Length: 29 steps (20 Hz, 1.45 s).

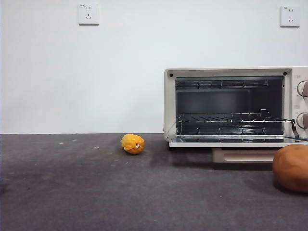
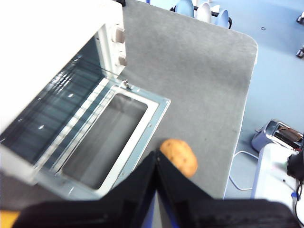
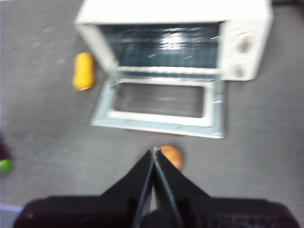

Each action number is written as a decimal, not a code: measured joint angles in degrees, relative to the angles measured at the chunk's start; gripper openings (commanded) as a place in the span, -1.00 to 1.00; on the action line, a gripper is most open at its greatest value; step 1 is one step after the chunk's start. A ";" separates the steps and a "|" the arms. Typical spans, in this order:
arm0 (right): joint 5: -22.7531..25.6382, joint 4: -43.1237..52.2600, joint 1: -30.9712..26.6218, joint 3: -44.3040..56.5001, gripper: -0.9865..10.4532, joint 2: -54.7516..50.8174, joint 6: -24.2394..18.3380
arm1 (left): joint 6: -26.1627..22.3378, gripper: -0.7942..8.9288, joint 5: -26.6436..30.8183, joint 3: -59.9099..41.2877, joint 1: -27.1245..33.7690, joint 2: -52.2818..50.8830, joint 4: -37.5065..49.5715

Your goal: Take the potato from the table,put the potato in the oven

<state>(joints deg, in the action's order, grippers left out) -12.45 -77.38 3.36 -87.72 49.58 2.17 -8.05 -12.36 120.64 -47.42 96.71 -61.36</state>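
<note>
The potato lies nearest the front camera, on the table just in front of the oven's lowered door, off that door's knob-side corner and not touching it. The oven stands open, its wire rack showing inside and two round knobs beside the cavity. On the oven's other side, a little way from it, a small bumpy yellow-orange fruit sits on the table. Behind the oven, two wall sockets are set in the white wall.

Neither arm shows in the front view. The left gripper hangs high above the potato and the door's edge, its jaws pressed together and empty. The right gripper is likewise raised above the table in front of the oven door, jaws closed on nothing, with the potato just beyond its tips.
</note>
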 measured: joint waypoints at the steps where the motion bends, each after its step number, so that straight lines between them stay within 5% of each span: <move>1: -1.60 0.00 0.00 0.00 -0.83 0.50 0.33 | -0.09 -0.85 0.83 0.00 0.00 -0.98 -0.94; 6: -5.90 -0.13 0.00 0.11 -0.83 2.54 4.33 | -0.72 -0.85 6.23 0.00 0.00 -6.62 -6.14; 16: -0.85 5.38 2.12 22.53 -0.79 -2.25 19.45 | -1.86 -0.85 7.93 0.00 0.00 -23.76 -14.40; 21: 1.81 15.80 9.70 32.30 -0.23 -0.11 27.89 | 0.70 -0.85 7.96 -2.05 0.00 -33.18 -14.25; 25: 11.28 21.14 17.07 33.53 0.19 9.05 33.77 | 4.48 -0.85 10.01 -11.65 0.00 -43.63 -14.23; 29: 13.35 23.67 21.99 33.53 0.23 19.45 37.44 | 7.98 -0.85 17.75 -21.86 0.00 -53.48 -14.38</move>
<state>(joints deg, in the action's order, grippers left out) 0.91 -53.71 25.34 -54.19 69.04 39.62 -0.08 5.39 98.78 -47.42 43.22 -75.75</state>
